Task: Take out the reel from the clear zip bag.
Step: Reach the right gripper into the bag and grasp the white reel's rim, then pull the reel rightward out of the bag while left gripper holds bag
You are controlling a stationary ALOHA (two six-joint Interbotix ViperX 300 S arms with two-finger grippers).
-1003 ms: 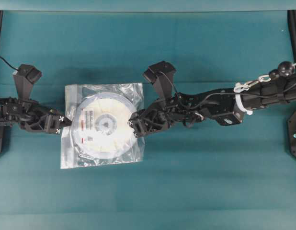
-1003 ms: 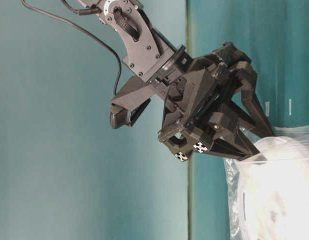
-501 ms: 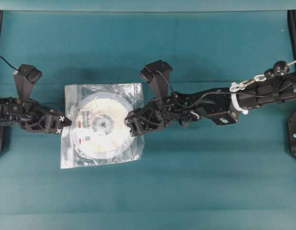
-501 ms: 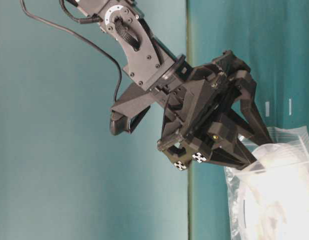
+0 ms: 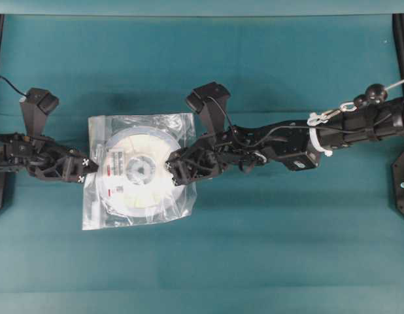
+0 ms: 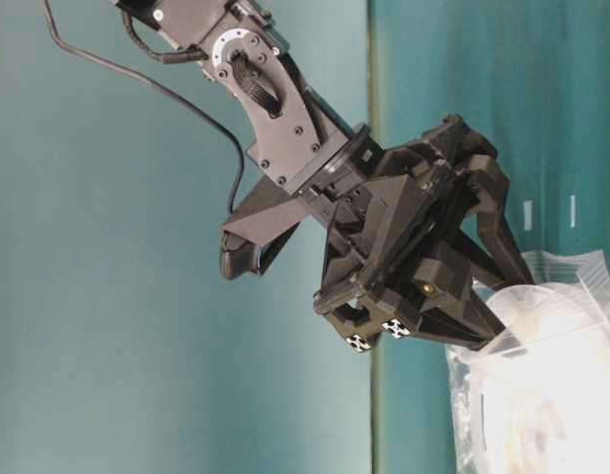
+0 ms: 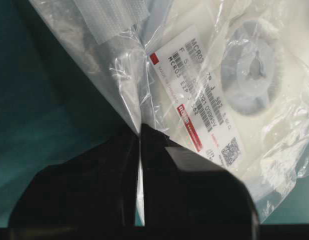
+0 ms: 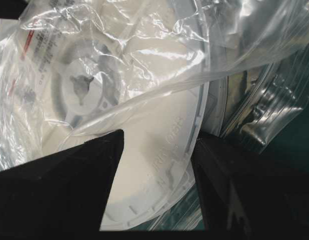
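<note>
The left gripper (image 5: 89,169) pinches the crinkly clear square zip bag (image 5: 97,212) at nine o'clock. The right gripper (image 5: 170,171), jaws apart, straddles the flat white round reel's (image 5: 133,196) three-o'clock rim. The reel lies inside; extraction remains.
</note>
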